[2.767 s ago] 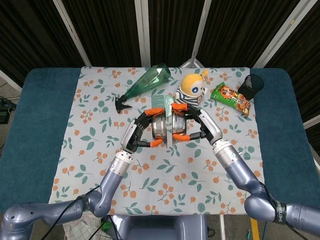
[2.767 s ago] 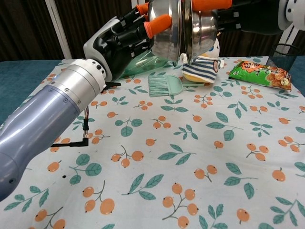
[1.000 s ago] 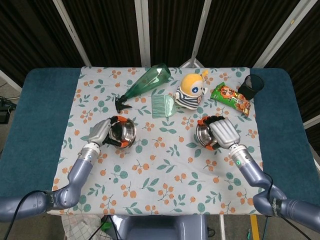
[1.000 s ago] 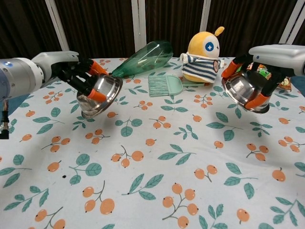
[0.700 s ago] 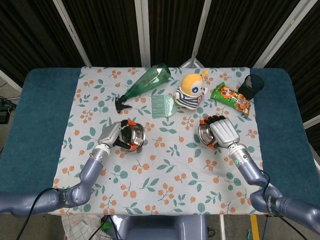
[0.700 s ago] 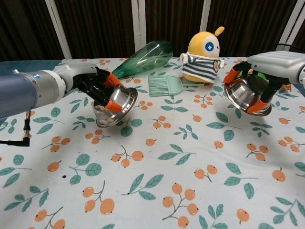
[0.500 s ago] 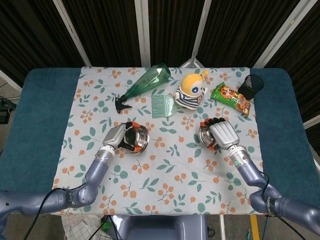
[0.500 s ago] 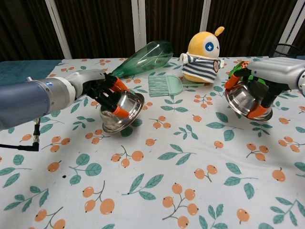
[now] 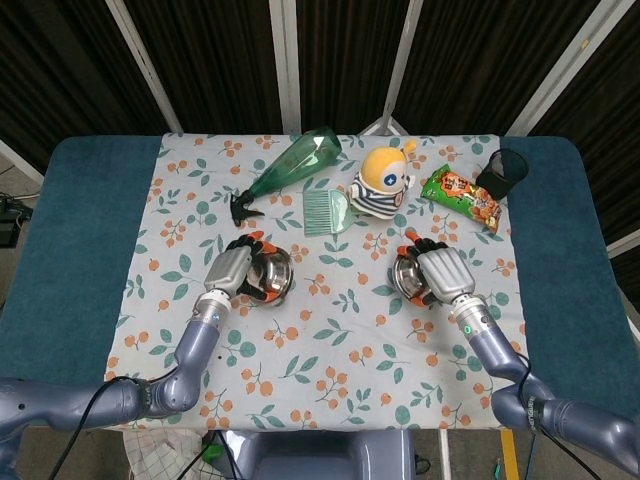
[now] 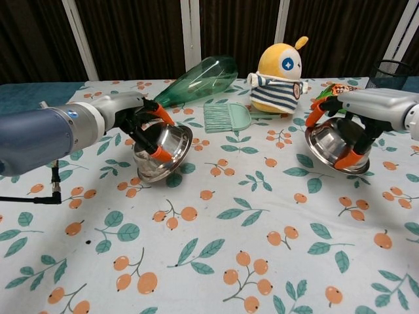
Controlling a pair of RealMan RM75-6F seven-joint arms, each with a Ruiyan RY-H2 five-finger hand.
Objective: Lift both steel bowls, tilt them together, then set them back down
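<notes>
1. The set-down step is judged to be in hand: both steel bowls are low over the flowered cloth of the table [image 9: 90, 250], and neither is lying flat yet.
2. The left bowl [image 10: 163, 154] is gripped by the left hand [image 10: 141, 127], fingers curled over its rim, left of the table's middle; it is tipped inward, its rim touching or just above the cloth.
3. The right bowl [image 10: 332, 145] is held by the right hand [image 10: 340, 118], fingers wrapped over its rim, towards the right edge; it is tilted slightly, and contact with the cloth cannot be told.
4. Next, each bowl should be levelled and lowered until its rim rests flat, after which the fingers can be spread and lifted away.
5. Compared with half a second earlier, the right bowl is a little lower and both are about as tilted; 2.8 seconds ago they were pressed together, raised over the middle.
6. Towards the far edge, a green bottle [image 9: 295, 160], a small brush [image 9: 325, 212], a plush toy [image 9: 382, 180] and a snack packet [image 9: 462, 195] are seen.
</notes>
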